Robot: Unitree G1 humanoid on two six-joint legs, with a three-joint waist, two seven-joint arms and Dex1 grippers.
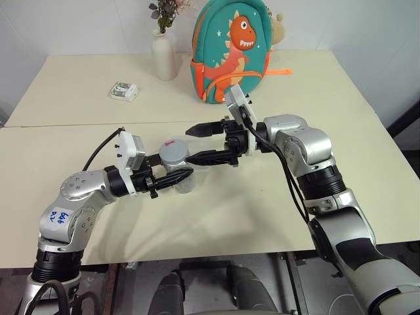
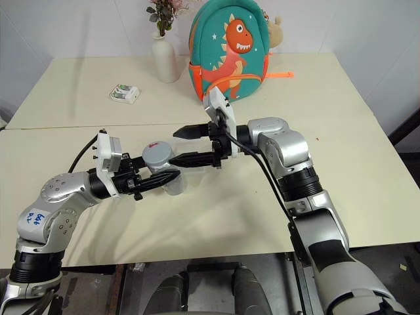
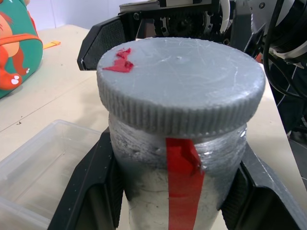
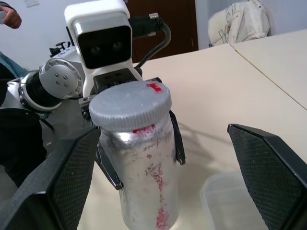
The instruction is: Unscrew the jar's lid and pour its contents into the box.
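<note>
The jar (image 1: 177,167), a silver-grey cylinder with red marks, is held upright above the table by my left gripper (image 1: 174,173), which is shut on its body below the lid. The grey ribbed lid (image 3: 180,79) with a red mark sits on the jar. My right gripper (image 1: 189,144) comes in level from the right and is open, its wide fingers (image 4: 268,172) just short of the jar's top without touching it. The clear box (image 3: 41,167) lies on the table just beside the jar, also seen as a box corner (image 4: 225,201). The contents are hidden inside the jar.
At the back of the table stand a white vase (image 1: 164,58) with flowers and a teal dinosaur backpack (image 1: 231,49). A small white-and-green packet (image 1: 123,91) lies at the back left. A person's hand (image 4: 10,17) shows far off.
</note>
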